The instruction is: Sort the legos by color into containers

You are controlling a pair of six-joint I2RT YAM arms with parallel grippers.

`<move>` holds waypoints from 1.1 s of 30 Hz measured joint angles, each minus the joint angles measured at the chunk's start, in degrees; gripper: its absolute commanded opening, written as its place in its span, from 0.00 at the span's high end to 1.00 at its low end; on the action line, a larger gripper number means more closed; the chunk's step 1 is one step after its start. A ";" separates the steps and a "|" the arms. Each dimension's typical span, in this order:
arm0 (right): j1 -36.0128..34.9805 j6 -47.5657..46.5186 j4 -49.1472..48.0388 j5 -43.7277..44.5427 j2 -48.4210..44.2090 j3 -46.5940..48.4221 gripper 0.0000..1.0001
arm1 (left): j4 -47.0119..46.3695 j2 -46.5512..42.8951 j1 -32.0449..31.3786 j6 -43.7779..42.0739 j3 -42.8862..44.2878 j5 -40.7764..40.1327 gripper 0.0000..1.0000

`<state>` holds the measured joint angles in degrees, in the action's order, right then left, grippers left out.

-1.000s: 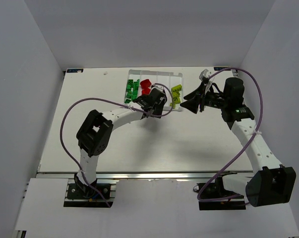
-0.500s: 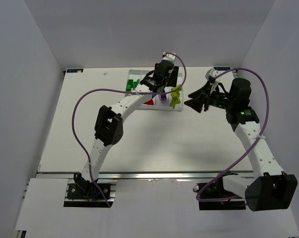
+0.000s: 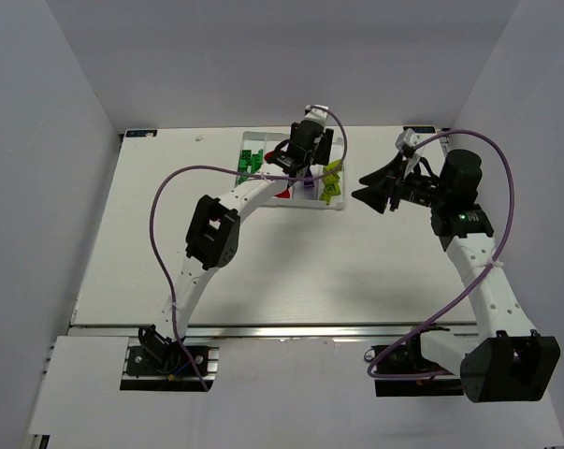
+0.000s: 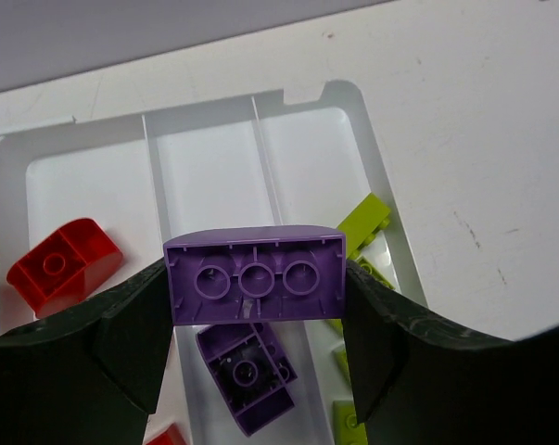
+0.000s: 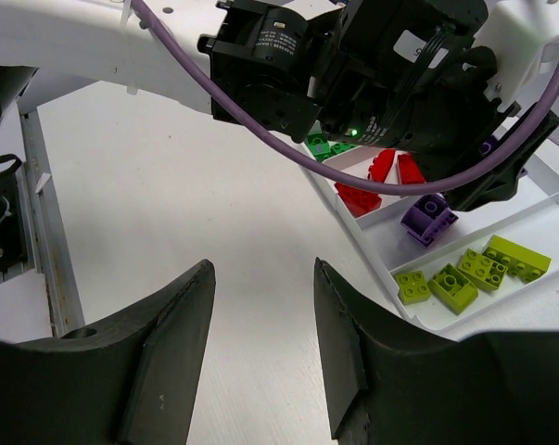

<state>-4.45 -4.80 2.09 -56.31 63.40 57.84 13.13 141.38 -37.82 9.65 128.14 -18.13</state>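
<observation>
My left gripper (image 3: 303, 161) is shut on a purple brick (image 4: 254, 275), held underside up above the white tray (image 3: 340, 143). It hangs over the tray's third compartment, where another purple brick (image 4: 247, 375) lies. Green bricks (image 3: 251, 161) fill the leftmost compartment, red bricks (image 4: 64, 264) the second, yellow-green bricks (image 4: 364, 221) the rightmost. My right gripper (image 3: 358, 185) is open and empty, just right of the tray; in its wrist view it (image 5: 260, 269) hovers over bare table beside the tray wall (image 5: 376, 264).
The left arm's purple cable (image 3: 169, 187) loops over the table's left half. The left arm's wrist (image 5: 390, 74) fills the top of the right wrist view, above the tray. White walls enclose the table on three sides.
My left arm has stretched from the tray's near edge to over its middle and far part, carrying the purple brick. The right arm has shifted slightly right.
</observation>
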 measured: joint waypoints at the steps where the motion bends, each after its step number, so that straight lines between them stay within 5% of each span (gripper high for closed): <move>1: 0.15 0.13 -0.26 -0.20 0.00 -0.13 0.48 | -0.37 0.02 0.00 -0.20 0.20 -0.11 0.53; 10: 1.31 1.42 -1.14 -1.95 -0.04 -0.57 0.47 | -3.17 2.58 0.37 -0.22 0.52 -0.74 0.49; 18: 2.08 1.77 -2.19 -2.91 -0.04 -0.59 0.47 | -2.64 5.97 0.70 -0.13 0.74 -0.81 0.30; 33: 3.30 2.95 -2.32 -4.52 -0.07 -0.66 0.47 | -2.60 5.99 0.72 0.68 1.25 -0.87 0.16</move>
<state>-1.15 -1.85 -0.23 -60.84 63.33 57.19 10.52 147.37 -37.10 10.33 129.38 -19.00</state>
